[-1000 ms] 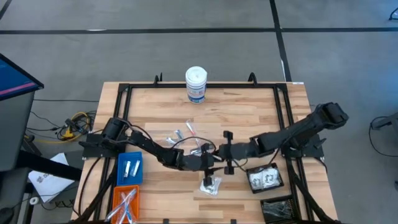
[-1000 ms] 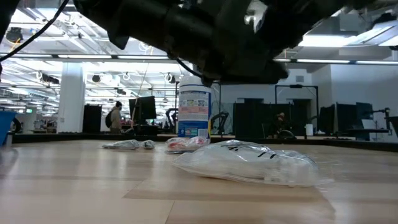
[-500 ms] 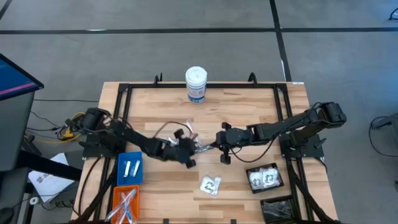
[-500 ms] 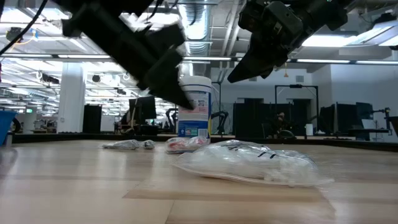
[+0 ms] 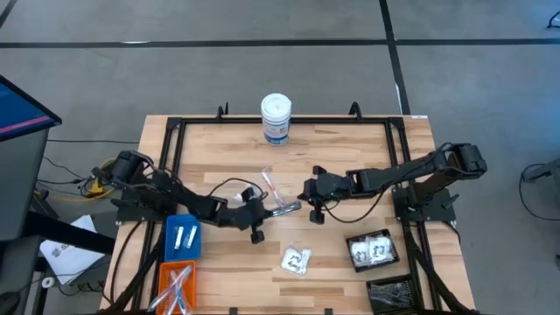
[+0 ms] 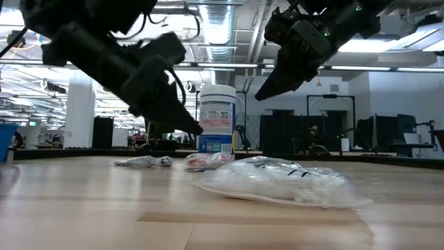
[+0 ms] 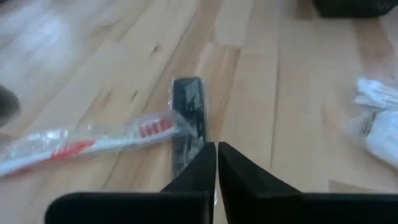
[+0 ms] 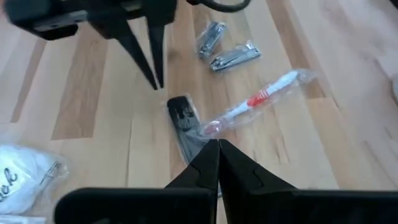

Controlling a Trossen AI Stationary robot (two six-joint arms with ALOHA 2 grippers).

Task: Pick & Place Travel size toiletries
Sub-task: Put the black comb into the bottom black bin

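The black comb [image 7: 188, 115] is seen lying lengthwise straight ahead of the clenched, empty left gripper [image 7: 216, 155], just beyond its tips, with the right gripper [image 8: 217, 152], also clenched and empty, equally near.

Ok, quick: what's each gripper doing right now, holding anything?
Left gripper: shut, holding nothing, above the slim black comb.
Right gripper: shut, empty.
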